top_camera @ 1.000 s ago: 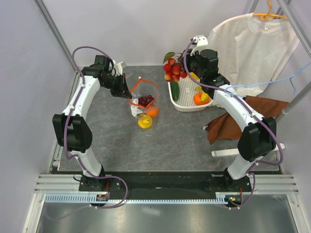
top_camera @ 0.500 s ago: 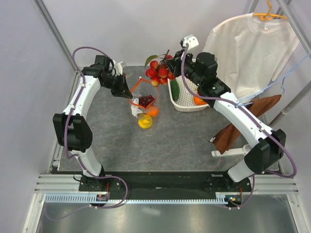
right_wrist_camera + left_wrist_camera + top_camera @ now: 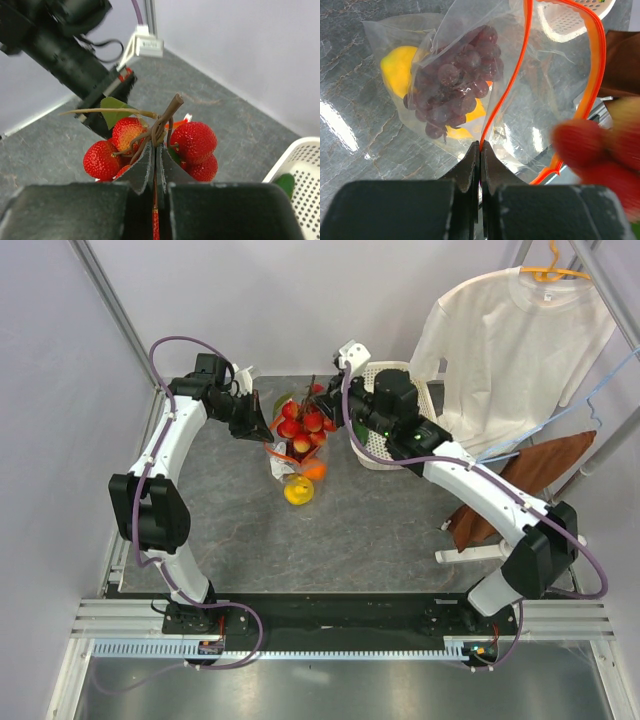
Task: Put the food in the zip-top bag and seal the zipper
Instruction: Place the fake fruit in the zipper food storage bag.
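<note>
writing is scarce: the small white label [image 3: 282,472] on the zip-top bag [image 3: 290,458] is too small to read, and a white block [image 3: 145,45] on the left arm carries faint marks too blurred to make out.

the left gripper [image 3: 481,145] is clenched on 1 side of the orange-red zipper [image 3: 506,87], lifting it so the bag's mouth gapes; the other side of the strip curves away toward the white slotted basket [image 3: 570,20]. inside the bag lie the dark red grape bunch [image 3: 455,85], a yellow fruit [image 3: 395,70] and an orange fruit [image 3: 315,470], the bag's lower end resting on the grey table [image 3: 350,530].

the right gripper [image 3: 156,150] is closed on the stem of the red fruit bunch [image 3: 195,142], which hangs with a green leaf just beside the left gripper [image 3: 262,430]. in the top view the bunch [image 3: 303,424] overlaps the bag's open mouth; its height above the mouth cannot be told. from the left wrist it shows as a red blur [image 3: 590,150] at the right.

1 second ago the bunch was over the far-left corner of the basket [image 3: 378,456]; half a second ago it was between basket and bag; now it is at the bag. the right arm has swung left across the basket. the left arm and the bag have not moved. the brown cloth [image 3: 520,475] has shifted and now lies narrower, farther right.
</note>
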You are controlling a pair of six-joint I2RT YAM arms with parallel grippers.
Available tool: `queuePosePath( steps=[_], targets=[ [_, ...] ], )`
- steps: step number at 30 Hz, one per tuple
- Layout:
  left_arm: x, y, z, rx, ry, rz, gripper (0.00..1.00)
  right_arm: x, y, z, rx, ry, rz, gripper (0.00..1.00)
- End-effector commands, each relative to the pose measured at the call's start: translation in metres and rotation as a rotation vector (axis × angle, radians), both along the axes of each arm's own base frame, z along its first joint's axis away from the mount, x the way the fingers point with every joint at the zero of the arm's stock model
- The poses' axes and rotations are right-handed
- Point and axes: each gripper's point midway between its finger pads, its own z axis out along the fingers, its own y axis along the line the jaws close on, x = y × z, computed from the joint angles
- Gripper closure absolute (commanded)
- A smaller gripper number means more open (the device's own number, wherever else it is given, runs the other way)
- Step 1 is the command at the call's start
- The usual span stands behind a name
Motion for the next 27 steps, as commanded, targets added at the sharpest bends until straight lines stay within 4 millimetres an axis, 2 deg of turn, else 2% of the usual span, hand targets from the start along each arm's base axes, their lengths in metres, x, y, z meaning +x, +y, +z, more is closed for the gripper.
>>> queuePosePath(
  steps=[1,7,14,20,23,24,25,27],
  targets=[
    [0.003,-0.005,0.022,-0.044,-0.061,-0.010,0.98,0.017,0.009,-0.019,-0.021,-0.009,-0.033,1.00],
    [0.000,-0.007,0.021,-0.047,-0.065,-0.029,0.98,0.029,0.028,-0.031,0.008,0.048,-0.041,1.00],
    [0.001,-0.010,0.022,-0.051,-0.073,-0.043,0.98,0.030,0.052,-0.049,0.014,0.109,-0.054,1.00],
    [0.001,-0.012,0.021,-0.060,-0.064,-0.045,0.98,0.020,0.068,-0.045,0.030,0.122,-0.037,1.00],
    [0.002,-0.012,0.023,-0.062,-0.073,-0.049,0.98,0.015,0.070,-0.066,-0.009,0.138,-0.030,1.00],
    [0.003,-0.012,0.024,-0.061,-0.078,-0.051,0.98,0.014,0.067,-0.083,-0.037,0.148,-0.034,1.00],
    [0.001,-0.013,0.025,-0.071,-0.079,-0.057,0.98,0.017,0.063,-0.084,-0.039,0.122,-0.059,1.00],
    [-0.002,-0.017,0.030,-0.097,-0.079,-0.073,0.98,0.023,0.057,-0.107,-0.096,0.108,-0.082,1.00]
  ],
)
